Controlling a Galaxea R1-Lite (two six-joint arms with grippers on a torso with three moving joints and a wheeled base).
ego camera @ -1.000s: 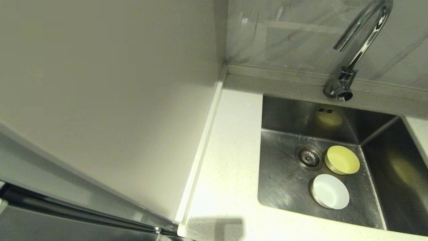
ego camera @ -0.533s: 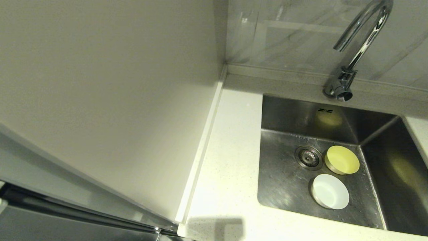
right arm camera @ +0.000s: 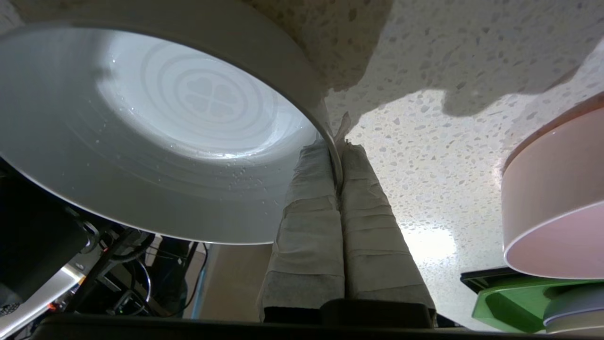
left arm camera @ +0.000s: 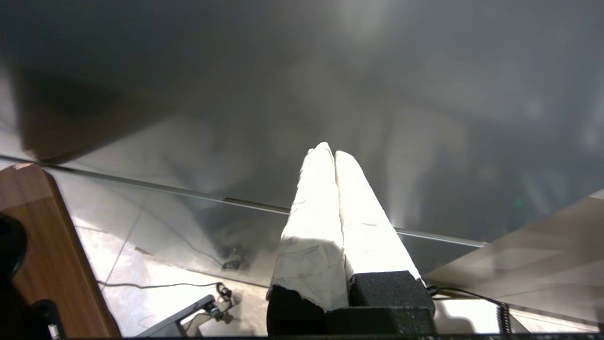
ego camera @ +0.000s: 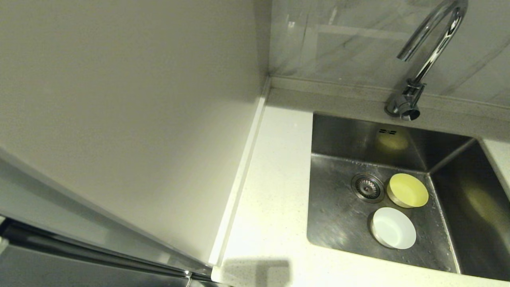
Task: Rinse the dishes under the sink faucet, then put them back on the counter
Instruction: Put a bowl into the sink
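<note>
In the head view a yellow bowl (ego camera: 408, 190) and a white bowl (ego camera: 393, 228) lie in the steel sink (ego camera: 338, 215), right of the drain (ego camera: 367, 187). The chrome faucet (ego camera: 430, 48) rises behind the basin. Neither arm shows there. In the right wrist view my right gripper (right arm camera: 336, 151) is shut on the rim of the pale grey-blue bowl (right arm camera: 155, 137), which is wet with droplets and held tilted close over the speckled counter (right arm camera: 424, 141). My left gripper (left arm camera: 330, 151) is shut on nothing, parked away from the sink above a floor.
A pink bowl (right arm camera: 552, 198) and a green tray (right arm camera: 514, 297) sit on the counter close beside the held bowl. A plain pale side panel (ego camera: 119, 119) walls off the left. A strip of counter (ego camera: 275, 179) runs between panel and sink.
</note>
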